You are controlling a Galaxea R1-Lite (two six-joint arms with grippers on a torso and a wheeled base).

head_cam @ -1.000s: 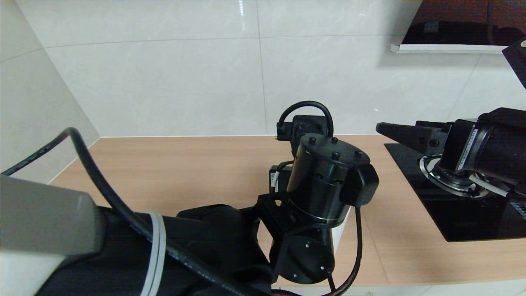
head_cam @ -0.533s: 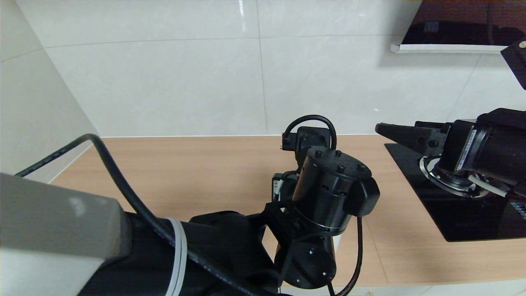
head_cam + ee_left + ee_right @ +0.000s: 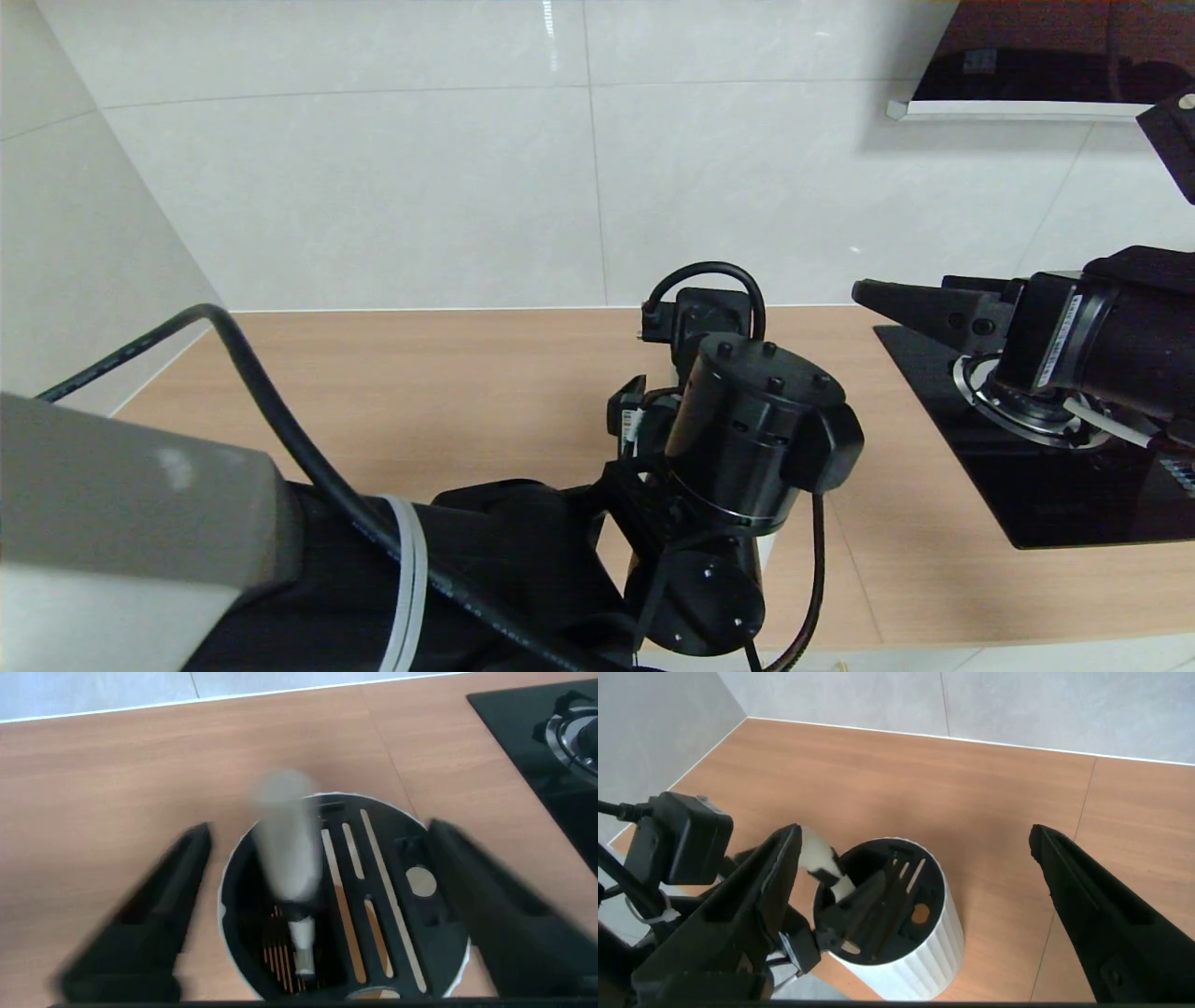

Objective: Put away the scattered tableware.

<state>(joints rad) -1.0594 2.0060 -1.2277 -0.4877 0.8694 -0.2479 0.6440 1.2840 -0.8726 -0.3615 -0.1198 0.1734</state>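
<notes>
A white ribbed utensil holder (image 3: 920,943) with a black slotted lid (image 3: 374,924) stands on the wooden counter (image 3: 420,392). A utensil with a pale handle (image 3: 283,835) stands upright in one of its slots, and the same handle (image 3: 820,857) shows in the right wrist view. My left gripper (image 3: 318,831) hangs over the holder, open, with its fingers wide on either side of the handle and apart from it. My right gripper (image 3: 915,838) is open and holds nothing, off to the holder's right above the stove's edge, where one finger (image 3: 887,301) shows.
A black cooktop (image 3: 1055,495) with a metal burner (image 3: 1018,406) lies on the counter to the right. A range hood (image 3: 1027,65) hangs on the tiled wall above it. Bare counter stretches to the left of the holder.
My left wrist has dropped slightly, then nearly stopped. The right arm has stayed where it was.
</notes>
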